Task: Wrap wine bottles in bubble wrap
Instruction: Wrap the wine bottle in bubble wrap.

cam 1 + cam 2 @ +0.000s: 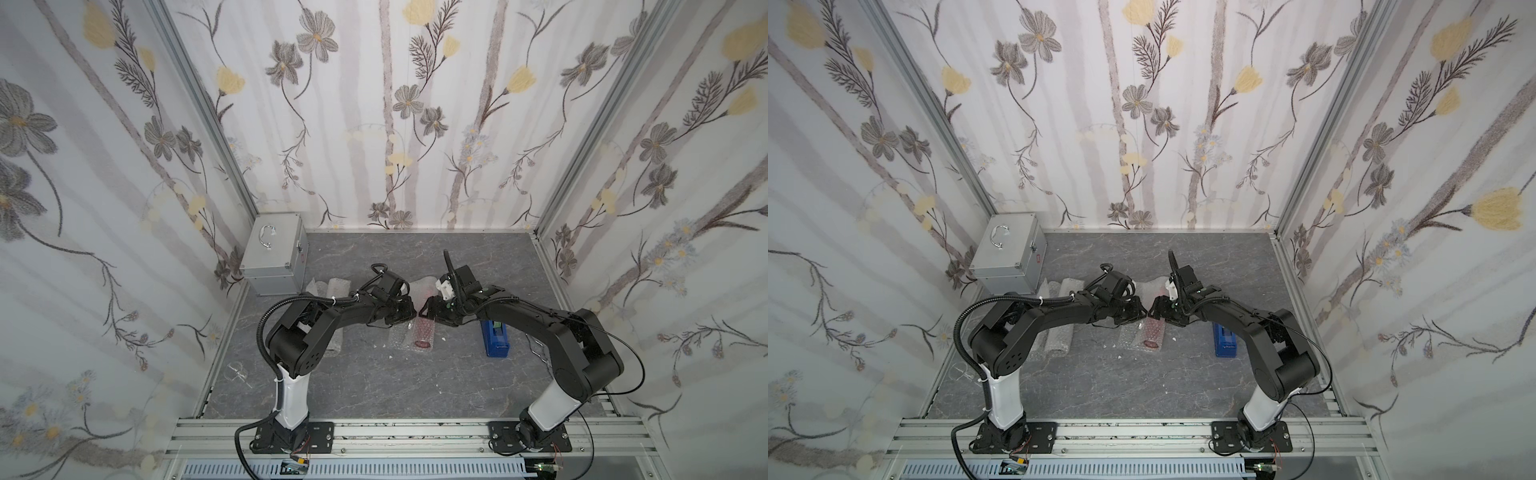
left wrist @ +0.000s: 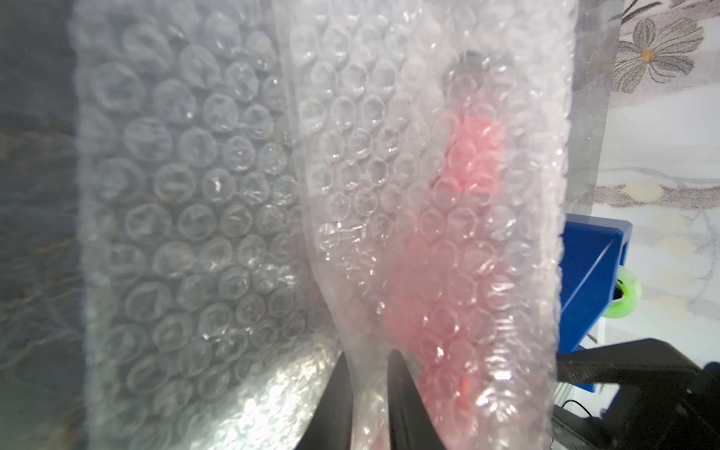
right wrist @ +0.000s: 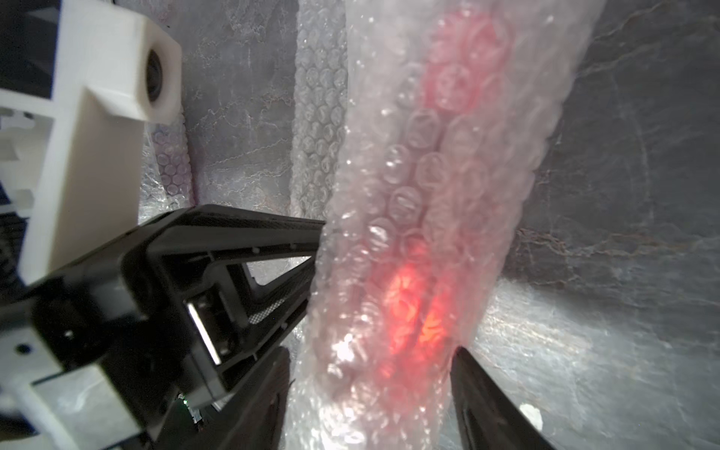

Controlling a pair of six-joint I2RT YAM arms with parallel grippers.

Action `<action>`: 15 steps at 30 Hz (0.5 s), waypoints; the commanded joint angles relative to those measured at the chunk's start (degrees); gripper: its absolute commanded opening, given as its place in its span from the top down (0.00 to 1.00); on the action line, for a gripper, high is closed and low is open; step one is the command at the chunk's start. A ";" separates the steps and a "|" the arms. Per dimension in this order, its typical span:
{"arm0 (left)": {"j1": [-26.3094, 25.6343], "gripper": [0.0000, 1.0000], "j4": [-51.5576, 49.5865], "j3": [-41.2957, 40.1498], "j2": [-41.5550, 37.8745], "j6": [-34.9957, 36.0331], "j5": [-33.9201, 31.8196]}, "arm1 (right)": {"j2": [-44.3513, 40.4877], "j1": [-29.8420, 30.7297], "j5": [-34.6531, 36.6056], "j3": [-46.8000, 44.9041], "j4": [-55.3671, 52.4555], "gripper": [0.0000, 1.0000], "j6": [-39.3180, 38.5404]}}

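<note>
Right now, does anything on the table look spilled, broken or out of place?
Only small things: a few white scraps lie scattered on the table near the bottle rolled in bubble wrap. No spill or breakage is visible.

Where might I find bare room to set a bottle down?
Free: near tabletop between the arm bases; far strip beside the silver case. Crowded: the middle, where the left gripper and right gripper meet over bubble wrap, by the blue dispenser.
</note>
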 commanded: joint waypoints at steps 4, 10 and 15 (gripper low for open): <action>-0.18 0.79 0.75 1.41 1.30 0.10 1.10 | -1.03 0.03 2.75 -1.02 -1.40 0.29 0.02; -0.76 0.79 0.53 1.77 1.94 0.46 1.04 | -1.57 0.02 6.51 -3.21 -2.57 0.29 1.13; -1.40 0.79 0.41 2.63 2.87 0.55 1.23 | -1.90 -0.42 9.17 -4.52 -4.10 0.29 1.08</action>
